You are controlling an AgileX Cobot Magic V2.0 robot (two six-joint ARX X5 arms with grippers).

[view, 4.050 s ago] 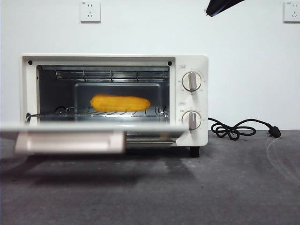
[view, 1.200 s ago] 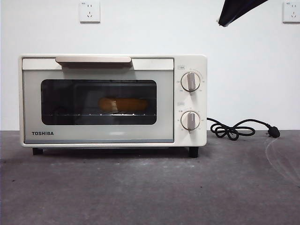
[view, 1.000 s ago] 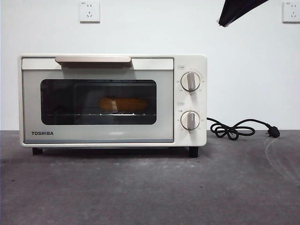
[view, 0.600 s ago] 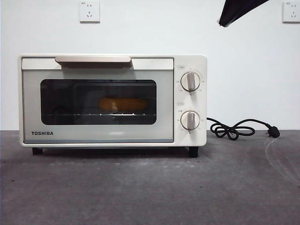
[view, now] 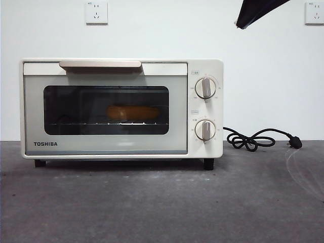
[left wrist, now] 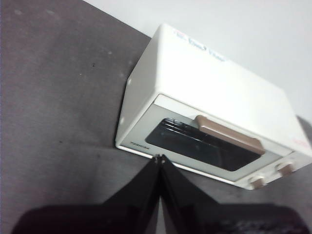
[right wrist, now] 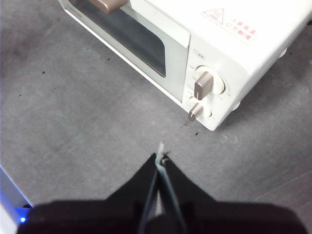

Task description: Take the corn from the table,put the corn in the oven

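The corn (view: 132,113) lies on the wire rack inside the oven (view: 121,109), seen dimly through the dark glass of the closed door. The beige handle (view: 100,64) sits along the door's top edge. My left gripper (left wrist: 159,159) hovers high above the table (view: 162,202) in front of the oven's left end, jaws shut and empty. My right gripper (right wrist: 160,157) hangs above the table in front of the oven's knob end, shut with nothing held. A black arm tip (view: 255,11) shows at the top right of the front view.
Two round knobs (view: 205,88) sit on the oven's right panel. A black cord with plug (view: 260,138) lies coiled on the table right of the oven. Wall sockets (view: 96,12) are on the white wall behind.
The oven door, open 3.3 s ago, is now closed with the corn inside. Over the last second only my left gripper has moved, slowly.
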